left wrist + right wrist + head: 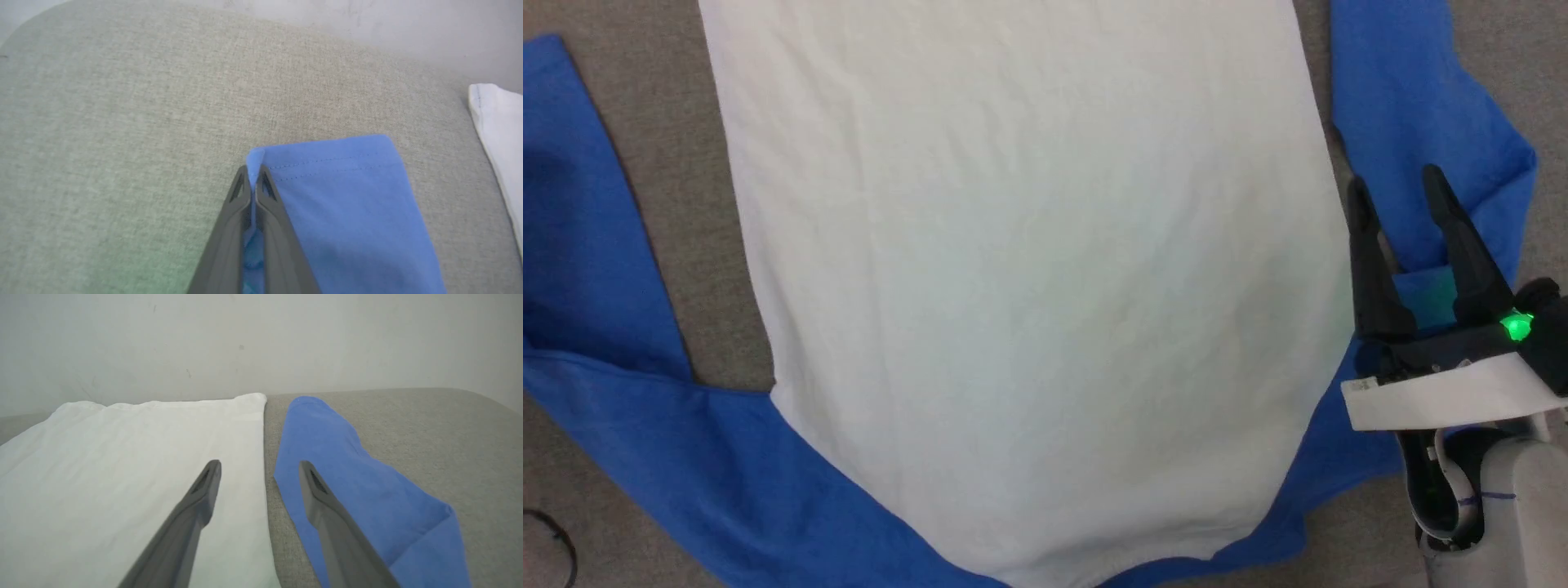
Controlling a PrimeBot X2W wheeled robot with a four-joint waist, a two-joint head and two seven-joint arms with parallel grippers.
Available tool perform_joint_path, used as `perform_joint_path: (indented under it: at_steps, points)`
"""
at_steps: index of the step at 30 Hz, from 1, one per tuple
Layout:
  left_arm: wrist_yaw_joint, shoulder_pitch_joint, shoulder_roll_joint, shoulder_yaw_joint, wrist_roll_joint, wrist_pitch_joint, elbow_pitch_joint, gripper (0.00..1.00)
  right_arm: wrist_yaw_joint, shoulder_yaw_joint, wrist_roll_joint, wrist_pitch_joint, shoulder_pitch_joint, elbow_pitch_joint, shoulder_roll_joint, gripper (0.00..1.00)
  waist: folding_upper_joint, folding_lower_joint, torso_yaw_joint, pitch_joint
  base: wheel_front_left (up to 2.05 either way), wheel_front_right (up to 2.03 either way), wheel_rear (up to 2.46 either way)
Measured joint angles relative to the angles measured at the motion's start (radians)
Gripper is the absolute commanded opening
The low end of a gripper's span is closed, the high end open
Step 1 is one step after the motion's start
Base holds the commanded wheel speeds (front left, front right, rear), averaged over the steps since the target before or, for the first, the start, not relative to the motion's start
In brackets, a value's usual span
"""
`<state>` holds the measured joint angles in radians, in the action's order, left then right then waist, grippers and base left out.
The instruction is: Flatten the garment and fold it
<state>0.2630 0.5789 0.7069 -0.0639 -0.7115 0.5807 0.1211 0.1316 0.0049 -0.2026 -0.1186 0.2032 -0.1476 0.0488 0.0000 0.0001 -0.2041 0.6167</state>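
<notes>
Cotton, soft and limp: the garment (1029, 269) lies spread on the grey cloth-covered worktop (711, 269). Its white body is nearly flat, with fine creases, and a blue sleeve lies on either side.

I judge it light and floppy. It should sag wherever it is lifted and may drag or bunch on the textured surface. The cuffs, the hem and the seamed edges, where the fabric is doubled and stitched, look like the surest places to take hold. Two holds at once would keep an edge straight.

The long axis runs straight away from the robot. The blue shoulder end is nearest the robot, and the hem is at the far side, toward the pale wall (261, 343). Both sleeves point away from the robot too, roughly alongside the body, with a strip of bare worktop between.

The left tool (253, 169) is clenched on a corner of the left sleeve (347, 212) at its stitched cuff, and a tuft of blue pokes up between the tips. The right tool (1395, 180) is released, its fingers spread. It sits above the gap between the body's right edge and the right sleeve (347, 477). It does not touch the cloth.
</notes>
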Motion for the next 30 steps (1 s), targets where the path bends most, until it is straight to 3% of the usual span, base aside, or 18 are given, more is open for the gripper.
perform_joint_path:
  at_steps: [10, 19, 23, 27, 30]
  points:
    - [-0.035, -0.252, -0.028, -0.104, -0.003, -0.179, -0.084, 0.00, 0.000, -0.044, 0.010, 0.034, -0.072, -0.006, 0.000, 1.00, 0.0000, -0.0002, 0.045, -0.165, 0.00, 0.00, 0.00]
    - [-0.042, -0.386, -0.040, -0.104, 0.001, -0.191, -0.323, 0.00, 0.000, -0.085, 0.008, 0.085, -0.173, -0.046, 0.000, 1.00, 0.0000, -0.0004, 0.102, -0.336, 0.00, 0.00, 0.00]
    - [-0.056, -0.381, -0.069, -0.024, 0.006, -0.174, -0.469, 0.00, 0.000, -0.093, 0.007, 0.102, -0.197, -0.068, 0.000, 1.00, 0.0000, -0.0005, 0.132, -0.394, 0.00, 0.00, 0.00]
    - [-0.083, -0.311, -0.123, 0.135, 0.018, -0.146, -0.545, 0.00, 0.000, -0.091, 0.006, 0.118, -0.209, -0.085, 0.000, 1.00, 0.0000, -0.0003, 0.165, -0.437, 0.00, 0.00, 0.00]
    - [-0.106, -0.246, -0.198, 0.274, 0.033, -0.131, -0.552, 0.00, 0.000, -0.085, 0.000, 0.122, -0.210, -0.092, 0.000, 1.00, 0.0000, -0.0003, 0.184, -0.458, 0.00, 0.00, 0.00]
